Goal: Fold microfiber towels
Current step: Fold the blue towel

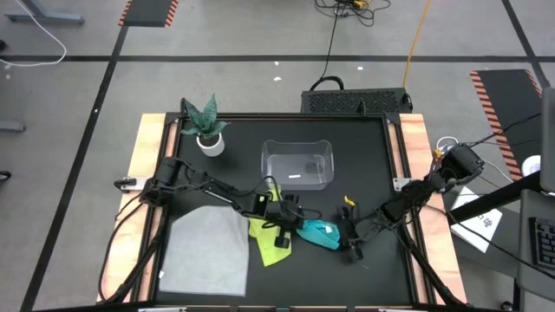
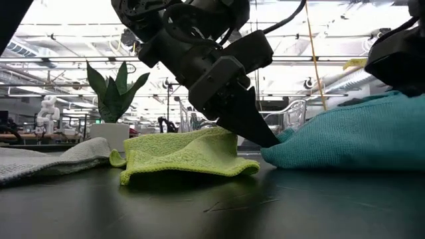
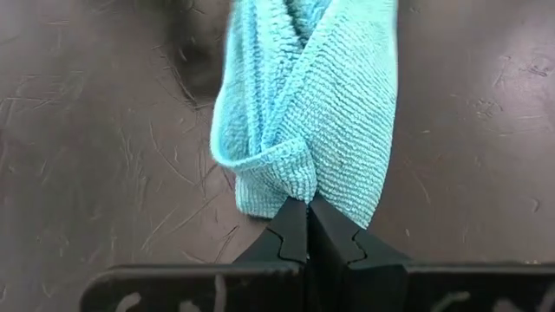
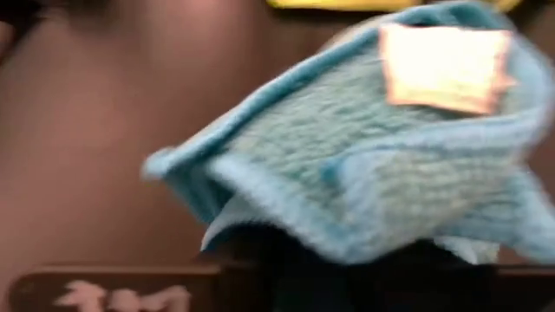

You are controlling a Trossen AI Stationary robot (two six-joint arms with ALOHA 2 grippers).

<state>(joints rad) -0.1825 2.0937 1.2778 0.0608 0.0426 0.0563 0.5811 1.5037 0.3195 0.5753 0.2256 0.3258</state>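
My left gripper (image 3: 309,227) sits low on the black table (image 1: 364,156), fingers pressed together on one bunched corner of the teal towel (image 3: 312,121); the cloth fans away from my fingertips across the tabletop. From table level that same pinch shows at the towel's left end, the teal heap (image 2: 352,136) rising to the right of it. My right gripper (image 1: 354,247) is at the towel's opposite end, on the right part of the table; the teal cloth drapes over my right fingers, its white label (image 4: 444,68) facing up, so I cannot tell how they stand. From above, the teal towel (image 1: 319,232) lies crumpled between my two grippers. The yellow-green towel (image 1: 270,241) lies rumpled just beside it, under my left arm. The grey towel (image 1: 206,251) lies spread flat at the front left. Clear bin (image 1: 298,166) and potted plant (image 1: 206,128) stand farther back.
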